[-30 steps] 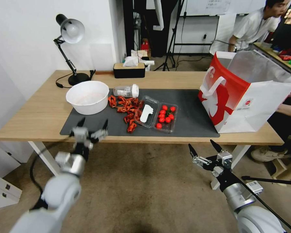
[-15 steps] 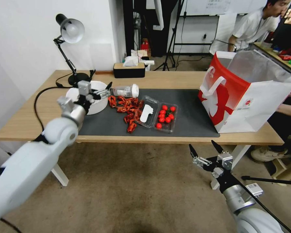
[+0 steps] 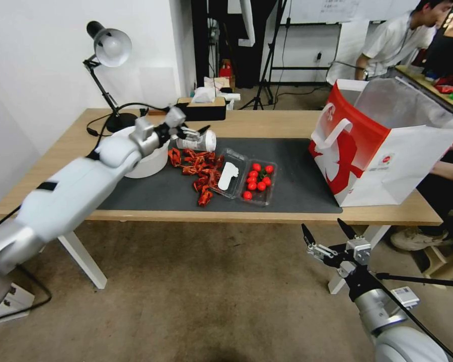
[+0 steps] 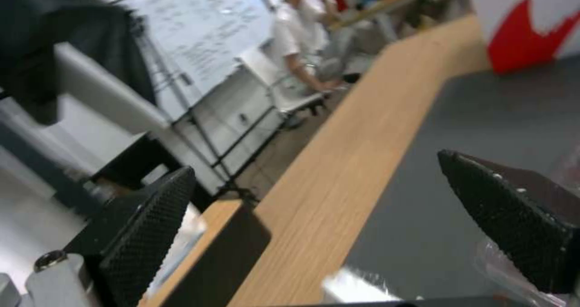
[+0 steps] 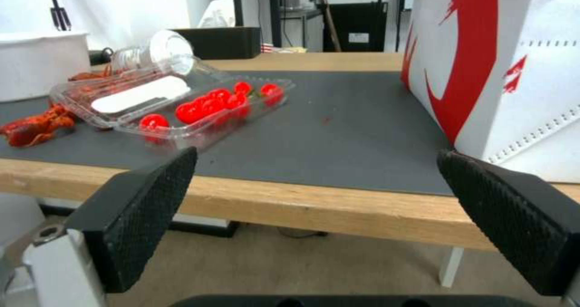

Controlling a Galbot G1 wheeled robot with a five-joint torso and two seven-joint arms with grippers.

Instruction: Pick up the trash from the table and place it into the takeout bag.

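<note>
Reaching farther across since a moment ago, the left gripper (image 3: 194,132) now hovers, fingers spread, right at the clear white-lidded cup (image 3: 197,142). That cup lies on its side on the dark grey mat (image 3: 292,176), long axis along the table (image 3: 267,123), lid pointing toward the takeout bag (image 3: 382,146). Bare mat stretches between the clear tray (image 3: 244,177) and the bag. Below the table's near edge, the right gripper (image 3: 331,238) hangs with fingers apart.

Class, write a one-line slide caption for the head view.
Left gripper open beside a tipped clear cup on the table; right gripper open below its edge, takeout bag upright.
</note>
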